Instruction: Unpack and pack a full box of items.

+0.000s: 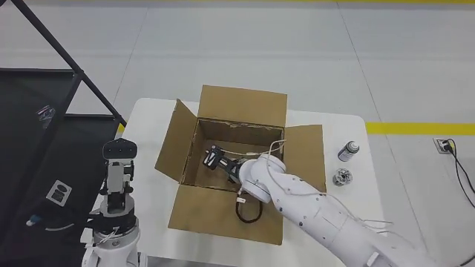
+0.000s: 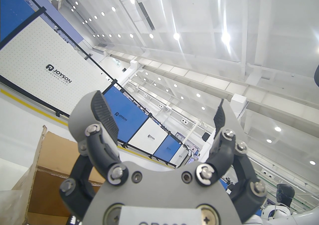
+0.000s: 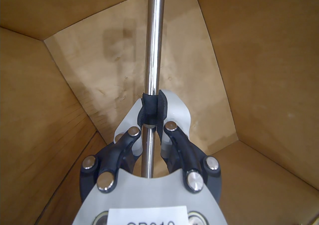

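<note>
Right gripper (image 3: 152, 107) is clamped on the steel rod (image 3: 155, 44), with black ribbed pads (image 3: 147, 105) pinching it at its black band. Rod is round, straight and polished. Its long axis is in line with the fingers: part of its length runs past the fingertips inside the cardboard box (image 3: 261, 36), and the rest runs back under the palm. Can't tell if the tip touches the floor. Box is brown and matte, flaps open, with walls all round this gripper. Left gripper (image 2: 162, 116) is beside the box, jaws wide apart, pointing up. Beyond the box wall, on the white table (image 1: 148, 119): a small can (image 1: 347, 150) and a small metal part (image 1: 342, 176).
</note>
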